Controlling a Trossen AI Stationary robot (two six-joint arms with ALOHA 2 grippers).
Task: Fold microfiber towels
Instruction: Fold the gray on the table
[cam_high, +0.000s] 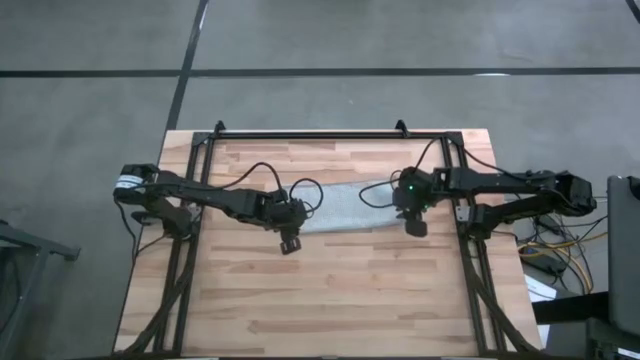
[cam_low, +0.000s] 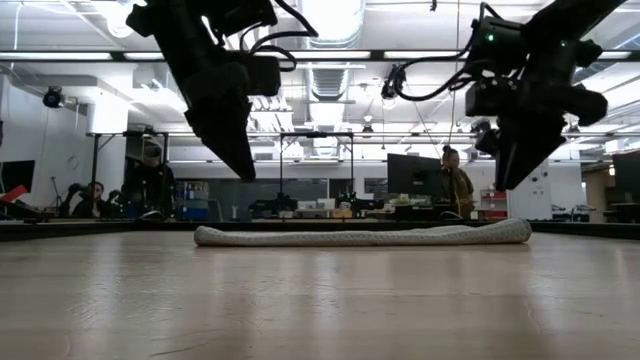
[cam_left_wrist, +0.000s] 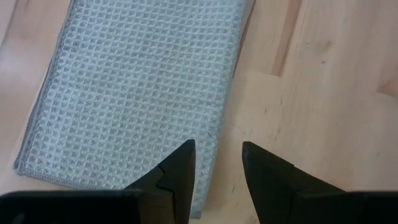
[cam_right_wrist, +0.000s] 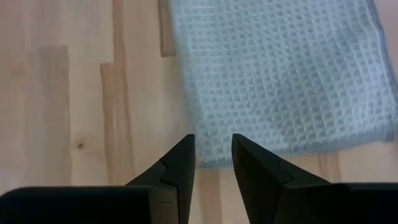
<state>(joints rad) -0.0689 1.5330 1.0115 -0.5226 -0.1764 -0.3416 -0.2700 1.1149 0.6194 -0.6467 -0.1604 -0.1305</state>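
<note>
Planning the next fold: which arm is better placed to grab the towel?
Close call, slight edge to left. The left tool and right tool each hover open above one end of the folded towel. In its wrist view, the left straddles the long edge.

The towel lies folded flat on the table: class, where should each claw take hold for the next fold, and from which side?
Grip the towel at its short ends, coming straight down: left claw and right claw, both open, hover above those ends.
</note>
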